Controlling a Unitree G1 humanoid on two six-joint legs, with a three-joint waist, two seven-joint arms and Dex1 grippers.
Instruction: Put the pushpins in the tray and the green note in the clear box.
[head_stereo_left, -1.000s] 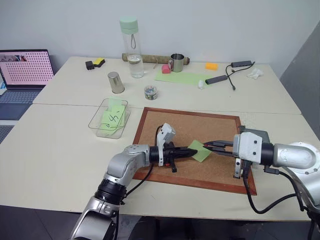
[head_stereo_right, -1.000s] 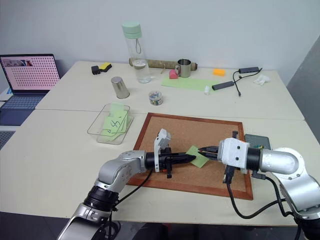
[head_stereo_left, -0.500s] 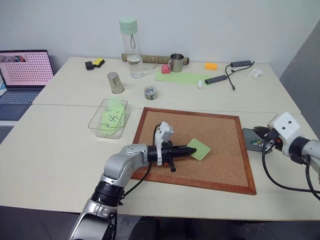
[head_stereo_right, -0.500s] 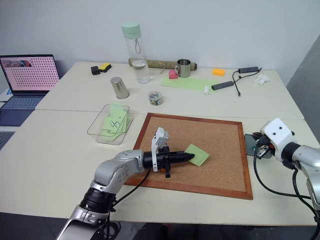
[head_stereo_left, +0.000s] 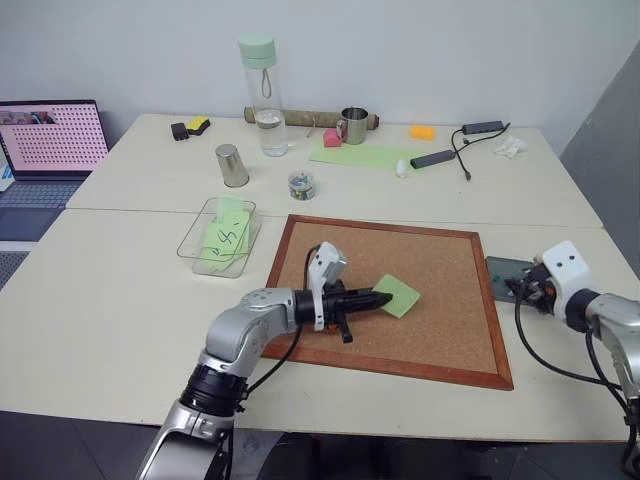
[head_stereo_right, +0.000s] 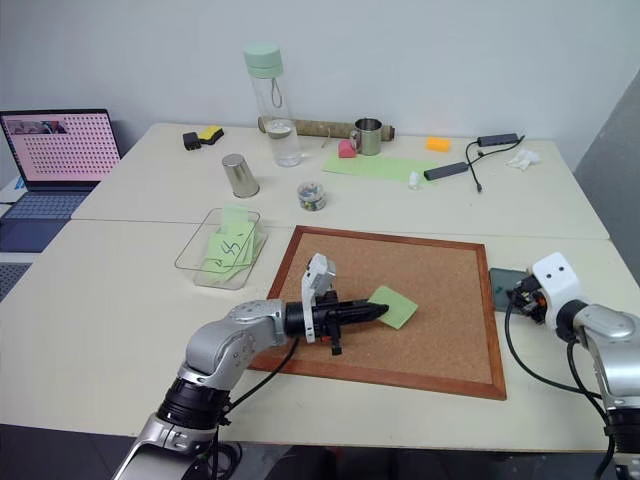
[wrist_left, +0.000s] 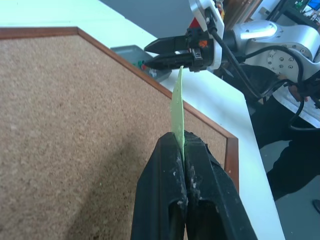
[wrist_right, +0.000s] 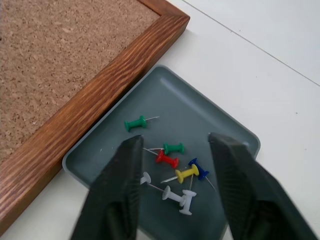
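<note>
Pin step looks finished: right gripper (wrist_right: 175, 150) hangs unclenched just above the tray (wrist_right: 230, 130), pushpins (wrist_right: 162, 150) lying below its fingers. Left gripper (wrist_left: 180, 145) pinches the green note (wrist_left: 177, 102) edgewise over the corkboard (head_stereo_left: 440, 270). Next: carry it well behind that claw to the clear box (head_stereo_left: 195, 250), then release.

Bare surface (head_stereo_left: 120, 290) lies open between the corkboard (head_stereo_left: 440, 290) and the clear box (head_stereo_left: 219, 236). At the far edge, a bottle (head_stereo_left: 262, 95), cups (head_stereo_left: 232, 165) and a pin jar (head_stereo_left: 300, 184) stand out of the way.
</note>
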